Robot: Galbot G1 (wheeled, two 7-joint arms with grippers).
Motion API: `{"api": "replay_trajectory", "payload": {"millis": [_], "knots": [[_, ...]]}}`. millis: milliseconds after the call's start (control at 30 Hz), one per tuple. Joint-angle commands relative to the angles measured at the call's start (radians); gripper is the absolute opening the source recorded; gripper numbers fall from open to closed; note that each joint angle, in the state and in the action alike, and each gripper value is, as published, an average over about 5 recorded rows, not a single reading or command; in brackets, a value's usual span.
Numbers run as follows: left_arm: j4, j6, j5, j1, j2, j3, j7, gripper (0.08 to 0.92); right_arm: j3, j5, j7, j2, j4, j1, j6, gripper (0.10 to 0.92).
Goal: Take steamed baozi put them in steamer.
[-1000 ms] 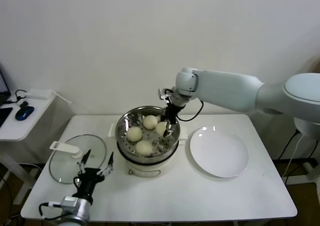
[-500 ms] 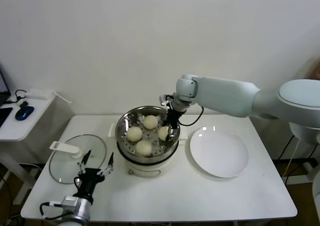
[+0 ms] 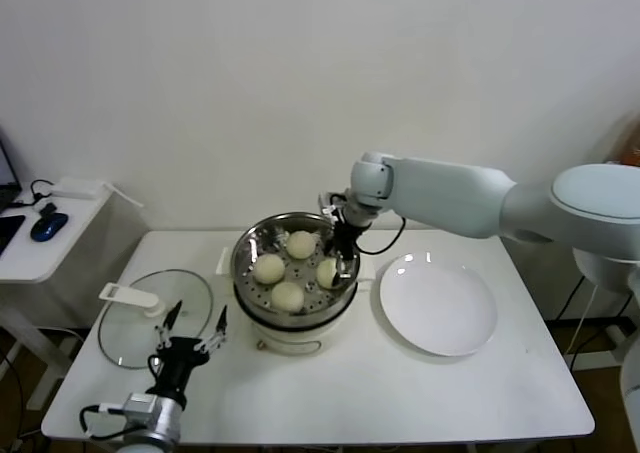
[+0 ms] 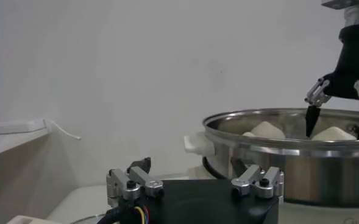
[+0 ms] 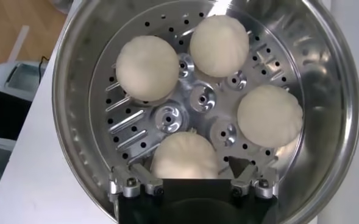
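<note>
Head view: steamer [image 3: 262,291] sitting mid-counter [image 3: 400,393], all four steamed baozi [image 3: 287,295] already inside on the perforated tray. Right hand [image 3: 338,256] reaching down into the pot at its right side, just over the rightmost bun, fingers spread and nothing gripped. Left hand [image 3: 190,325] parked low at the front left of the counter, fingers splayed open, holding nothing. Glass lid [image 3: 130,328] lying flat just left of it, white plate [image 3: 438,305] right of the steamer, bare. Side desk [image 3: 40,243] off to the left with a blue mouse [image 3: 48,226].

Left wrist view: left hand [image 4: 194,182] open at the bottom edge, steamer [image 4: 270,161] just beyond it, bun tops [image 4: 266,129] poking above the rim. Right hand [image 4: 341,109] hanging over the pot, fingertips dipped just inside, apart.

Right wrist view: looking straight down into the steamer [image 5: 75,91]. Four buns [image 5: 147,67] spaced round the tray, not touching. Right hand [image 5: 194,182] wide open either side of the nearest bun, not clamping it.
</note>
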Motion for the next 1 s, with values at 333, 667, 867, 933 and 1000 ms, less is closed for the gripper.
{"api": "replay_trajectory", "payload": {"millis": [333, 667, 867, 933, 1000], "knots": [[-0.012, 0.002, -0.020, 0.013, 0.005, -0.008, -0.001, 0.823, 0.038, 0.063, -0.014, -0.142, 0.116, 0.114, 0.018, 0.823], [-0.020, -0.005, -0.014, 0.018, -0.004, -0.007, -0.004, 0.823, 0.292, -0.008, 0.191, -0.427, 0.308, 0.009, 0.038, 0.823], [-0.028, -0.013, -0.014, 0.016, -0.002, -0.003, -0.005, 0.823, 0.515, -0.081, 0.347, -0.600, 0.440, -0.173, 0.020, 0.823], [-0.031, -0.017, -0.013, 0.017, -0.002, -0.001, -0.005, 0.823, 0.621, -0.090, 0.379, -0.651, 0.477, -0.264, 0.021, 0.823], [-0.034, -0.020, -0.012, 0.018, -0.003, 0.001, -0.005, 0.823, 0.754, -0.097, 0.407, -0.693, 0.508, -0.382, 0.026, 0.823]]}}
